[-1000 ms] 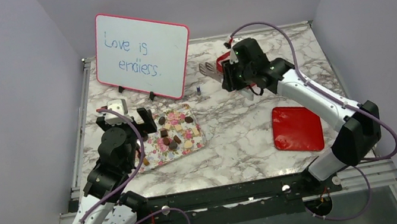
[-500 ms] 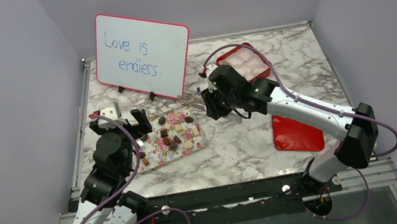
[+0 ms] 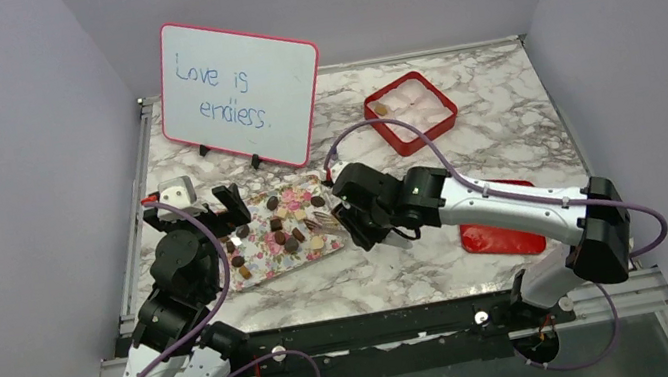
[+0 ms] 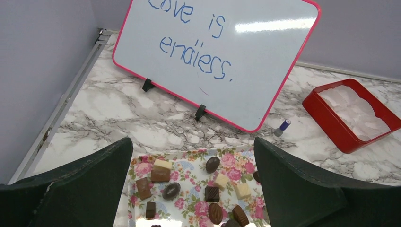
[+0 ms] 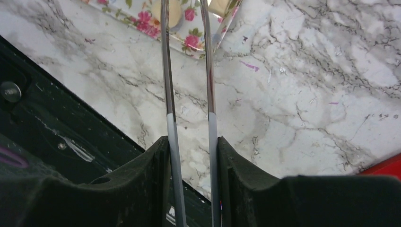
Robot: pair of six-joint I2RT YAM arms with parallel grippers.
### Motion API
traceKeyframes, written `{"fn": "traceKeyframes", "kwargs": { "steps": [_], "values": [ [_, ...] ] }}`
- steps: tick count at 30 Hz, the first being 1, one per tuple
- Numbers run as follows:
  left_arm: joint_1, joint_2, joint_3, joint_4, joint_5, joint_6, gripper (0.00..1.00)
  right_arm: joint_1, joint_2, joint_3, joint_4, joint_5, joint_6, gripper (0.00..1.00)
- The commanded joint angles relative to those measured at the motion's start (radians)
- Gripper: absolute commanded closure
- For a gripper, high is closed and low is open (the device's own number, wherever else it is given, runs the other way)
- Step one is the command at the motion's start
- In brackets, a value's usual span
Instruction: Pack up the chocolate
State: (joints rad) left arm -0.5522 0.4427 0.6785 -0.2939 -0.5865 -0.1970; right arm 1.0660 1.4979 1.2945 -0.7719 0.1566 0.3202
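2 arms of the tongs [image 5: 165, 71] run off the right wrist view's top edge, tips unseen; the top view sets them over the tray [image 3: 265, 260]. Chocolate [image 4: 212, 193] lies on the tray, partly cut off. Right hand [image 5: 191, 156] half-closed, clamping tongs. Left hand [image 4: 190, 144] spread wide, empty.
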Motion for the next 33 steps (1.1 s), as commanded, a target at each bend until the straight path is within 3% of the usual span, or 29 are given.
{"fn": "traceKeyframes", "kwargs": {
  "steps": [1, 33],
  "values": [
    [-0.003, -0.007, 0.007, 0.018, -0.026, 0.011, 0.01, 0.027, -0.034, -0.027, -0.02, 0.019, 0.037, 0.58],
    [-0.003, -0.004, 0.001, 0.018, -0.015, 0.016, 0.01, 0.12, 0.085, 0.018, -0.024, 0.034, 0.006, 0.54]
  ]
}}
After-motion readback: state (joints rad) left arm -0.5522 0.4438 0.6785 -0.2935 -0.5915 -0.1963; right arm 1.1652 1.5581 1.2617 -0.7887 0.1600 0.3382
